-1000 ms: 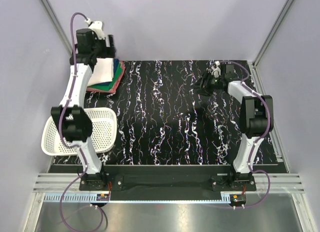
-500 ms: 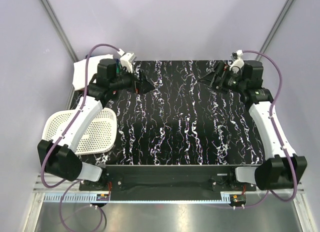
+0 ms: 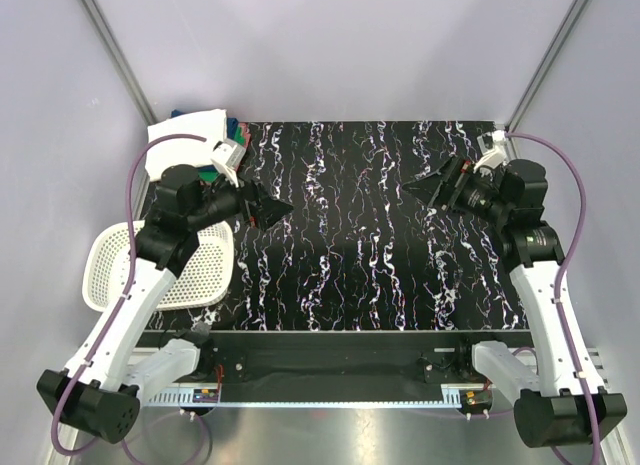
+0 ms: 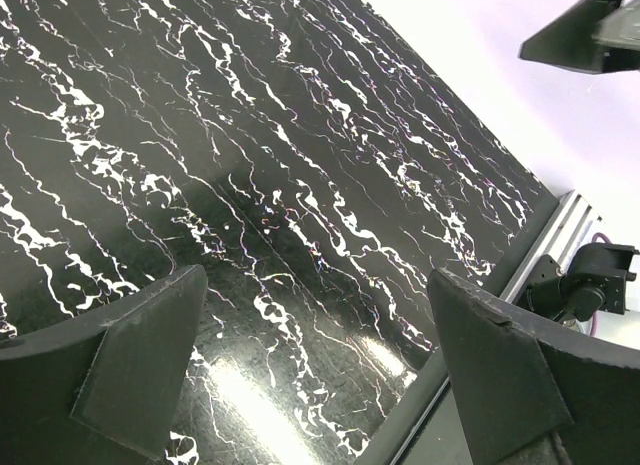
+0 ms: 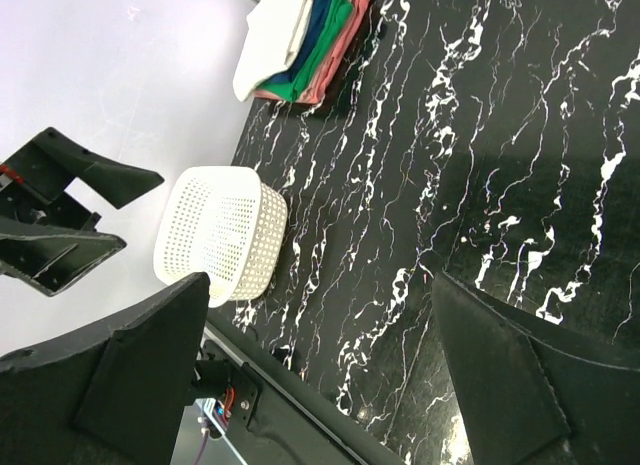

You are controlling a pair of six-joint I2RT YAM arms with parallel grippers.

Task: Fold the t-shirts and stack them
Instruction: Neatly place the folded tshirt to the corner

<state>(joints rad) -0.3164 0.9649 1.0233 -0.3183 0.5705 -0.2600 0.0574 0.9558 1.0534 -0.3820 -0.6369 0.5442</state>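
Black, white-veined table (image 3: 370, 245) between lilac walls. A white mesh basket (image 3: 105, 280) overhangs the table's left edge. The t-shirts (image 5: 300, 35) lie folded and stacked at its far-left corner, white over blue, green and pink. Above the table, the left gripper (image 3: 276, 206) and right gripper (image 3: 416, 186) are spread wide, holding nothing.

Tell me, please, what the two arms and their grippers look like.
Both arms have white links and black joint housings, the left arm and the right arm alike. A purple cable loops along each. The left gripper and right gripper are black, with broad wedge-shaped fingers.
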